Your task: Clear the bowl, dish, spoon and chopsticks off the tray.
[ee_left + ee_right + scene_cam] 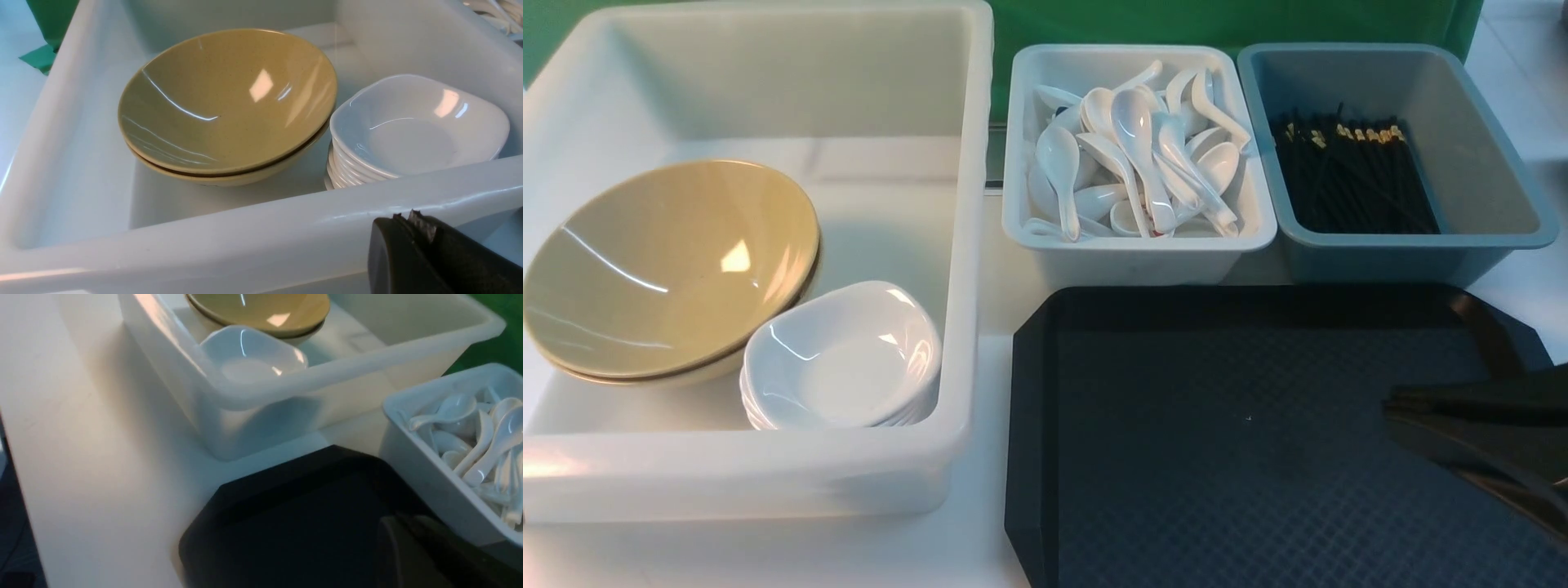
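The black tray [1217,408] lies at the front right with nothing on its floor; it also shows in the right wrist view [294,522]. The tan bowl [670,261] sits stacked on another in the big white tub, seen too in the left wrist view [229,102]. The white dish [841,355] tops a stack beside it [416,126]. Spoons [1135,155] fill the white bin. Black chopsticks [1356,180] lie in the blue-grey bin. My right gripper [1388,406] is shut and empty over the tray's right side. My left gripper [402,216] is shut and empty, just outside the tub's near wall.
The white tub [968,245] stands at the left, its near wall [245,216] in front of my left gripper. The spoon bin [1131,245] and the blue-grey bin [1494,163] stand behind the tray. A green backdrop closes the far side.
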### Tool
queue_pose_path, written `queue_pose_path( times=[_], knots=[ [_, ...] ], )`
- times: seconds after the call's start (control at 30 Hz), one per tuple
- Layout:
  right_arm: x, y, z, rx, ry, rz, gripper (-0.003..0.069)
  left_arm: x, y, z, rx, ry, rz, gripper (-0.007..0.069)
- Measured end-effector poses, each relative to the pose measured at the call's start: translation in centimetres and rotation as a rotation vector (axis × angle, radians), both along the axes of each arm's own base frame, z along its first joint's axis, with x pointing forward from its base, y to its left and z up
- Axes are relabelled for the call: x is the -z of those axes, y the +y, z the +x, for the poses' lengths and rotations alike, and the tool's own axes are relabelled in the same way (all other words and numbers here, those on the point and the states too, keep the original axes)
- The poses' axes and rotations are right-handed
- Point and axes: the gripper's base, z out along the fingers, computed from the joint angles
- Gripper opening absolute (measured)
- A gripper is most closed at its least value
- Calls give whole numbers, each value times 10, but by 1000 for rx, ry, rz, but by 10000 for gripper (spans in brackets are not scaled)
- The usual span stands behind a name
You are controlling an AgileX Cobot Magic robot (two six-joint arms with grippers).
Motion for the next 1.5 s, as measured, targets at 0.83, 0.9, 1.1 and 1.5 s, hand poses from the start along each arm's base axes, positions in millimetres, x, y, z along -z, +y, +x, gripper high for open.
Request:
queue_pose_path(
  times=[0.83,0.9,1.1,1.5],
  knots=[
    [112,-84,-21,680,-209,452,31,0,0,0,0,0,0,-11],
    [134,-93,-28,802,-193,457,31,0,0,0,0,0,0,-11],
    [153,-101,-35,926,-147,430,31,0,0,0,1,-1,-2,-11],
    [164,-103,-37,948,-73,301,31,0,0,0,0,-3,-1,-11]
  ],
)
